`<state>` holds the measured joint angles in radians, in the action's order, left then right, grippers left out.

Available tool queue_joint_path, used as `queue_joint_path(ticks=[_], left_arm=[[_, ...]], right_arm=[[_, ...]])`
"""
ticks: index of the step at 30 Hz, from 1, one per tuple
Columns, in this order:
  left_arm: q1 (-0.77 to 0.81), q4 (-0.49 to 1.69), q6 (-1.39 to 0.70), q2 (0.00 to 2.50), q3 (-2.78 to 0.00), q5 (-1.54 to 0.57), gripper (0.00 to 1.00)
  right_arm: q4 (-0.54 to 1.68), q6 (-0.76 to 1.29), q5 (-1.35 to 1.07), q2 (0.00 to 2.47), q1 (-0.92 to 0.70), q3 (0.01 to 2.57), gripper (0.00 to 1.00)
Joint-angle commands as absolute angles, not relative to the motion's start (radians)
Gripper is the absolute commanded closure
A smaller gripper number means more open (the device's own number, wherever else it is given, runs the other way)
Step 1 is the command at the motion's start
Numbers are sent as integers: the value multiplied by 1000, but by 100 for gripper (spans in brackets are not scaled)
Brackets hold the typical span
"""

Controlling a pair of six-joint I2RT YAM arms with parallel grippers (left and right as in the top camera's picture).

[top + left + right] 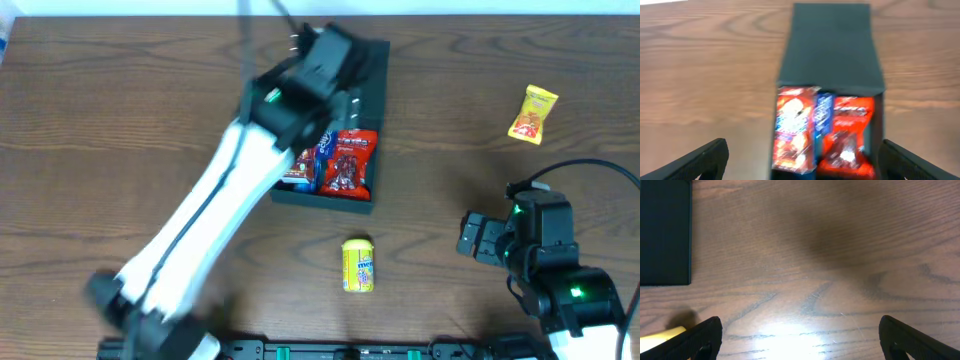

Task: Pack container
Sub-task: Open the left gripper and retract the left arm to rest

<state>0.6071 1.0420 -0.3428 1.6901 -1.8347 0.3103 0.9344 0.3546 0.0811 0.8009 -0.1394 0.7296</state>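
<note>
We see the container (372,85) lying on the desk (100,120), close to the far edge and a little left of the middle. It is a dark box. In the left wrist view its flap lid (832,50) is open and lies flat on the desk behind it.

Three snacks sit side by side in the box. There is a red and white pack (795,130) on one side, a blue pack (824,112) in the middle and a red bag (850,135) on the other side.

The left gripper (804,147) hangs over the box and looks blurry from above. Its two fingers (705,160) are spread wide, one out past each side of the box, and we see nothing between them but the snacks down below.

The right gripper (800,325) is near the front right corner of the desk. Its fingers (915,340) are spread wide too, over bare wood, and they hold nothing.

A yellow can (358,265) lies on the desk near the front edge, just in front of the box. An orange and yellow bag (533,113) lies well apart from it, toward the far right corner.
</note>
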Motion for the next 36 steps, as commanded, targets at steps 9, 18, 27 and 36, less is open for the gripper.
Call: queue_joint_path(ticks=[9, 18, 27, 36], left_arm=[[595, 1002, -361, 1045, -1131, 470, 4], [548, 964, -434, 584, -695, 471, 4], [548, 960, -434, 516, -614, 467, 4], [548, 972, -434, 516, -614, 467, 4]], right_arm=[[936, 343, 86, 798, -132, 731, 1], [936, 343, 86, 798, -132, 731, 1], [936, 343, 86, 798, -132, 731, 1], [936, 343, 86, 798, -132, 731, 1]])
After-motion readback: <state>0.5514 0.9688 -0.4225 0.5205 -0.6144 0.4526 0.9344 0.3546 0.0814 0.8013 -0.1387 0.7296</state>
